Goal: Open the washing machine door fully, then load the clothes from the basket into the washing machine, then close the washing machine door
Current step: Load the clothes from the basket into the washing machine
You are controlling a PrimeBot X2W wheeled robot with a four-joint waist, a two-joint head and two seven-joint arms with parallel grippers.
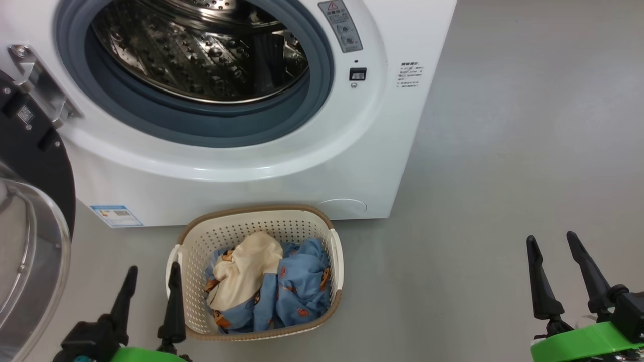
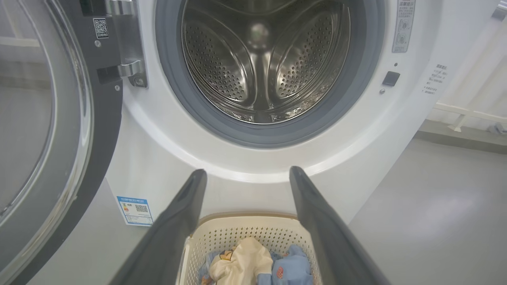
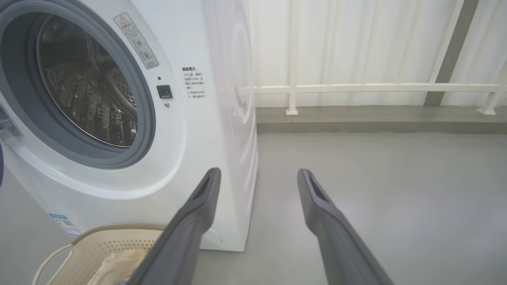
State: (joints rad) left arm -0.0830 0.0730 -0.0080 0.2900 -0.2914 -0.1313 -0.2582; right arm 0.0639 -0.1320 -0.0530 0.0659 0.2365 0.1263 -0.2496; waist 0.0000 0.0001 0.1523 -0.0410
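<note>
Washing machine door [image 1: 30,241] stands wide at the left, drum bare! Clothes [image 1: 271,286] sit heaped in the basket [image 1: 251,215] before the washing machine [image 1: 302,171]; left gripper [image 1: 153,266] beside it, right gripper [image 1: 551,235] well apart, both spread and empty, so loading and closing remain

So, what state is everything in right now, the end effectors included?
washing machine door: swung open.
washing machine: nothing loaded.
basket: upright on the floor.
clothes: bunched inside the basket.
left end effector: open, empty.
right end effector: open, empty.
</note>
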